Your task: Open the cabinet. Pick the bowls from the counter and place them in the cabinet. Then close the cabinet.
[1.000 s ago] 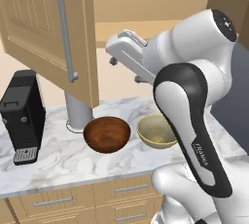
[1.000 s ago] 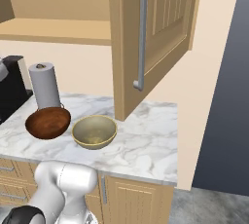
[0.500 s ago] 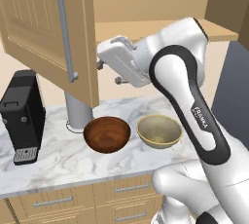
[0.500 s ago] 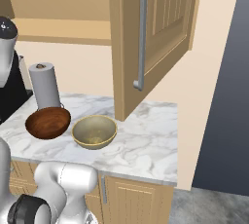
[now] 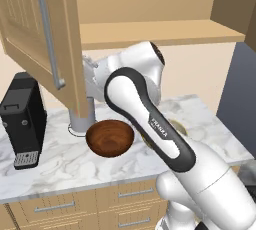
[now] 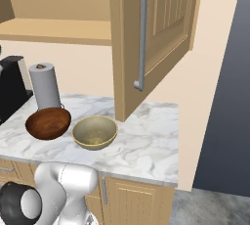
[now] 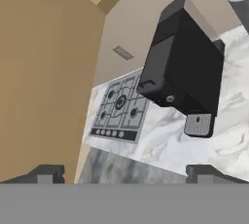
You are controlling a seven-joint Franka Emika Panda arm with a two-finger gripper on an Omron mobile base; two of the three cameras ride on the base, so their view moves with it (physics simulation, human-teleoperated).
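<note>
Cabinet (image 6: 161, 33) doors swung open, bar handles (image 6: 140, 31) apparently vertical.

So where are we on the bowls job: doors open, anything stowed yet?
Done: both cabinet doors stand open, shelf bare. In hand: nothing; the pincer is open, facing the black coffee machine. Left: the brown bowl and beige bowl both sit on the counter; each needs shelving, then the doors closing.
</note>
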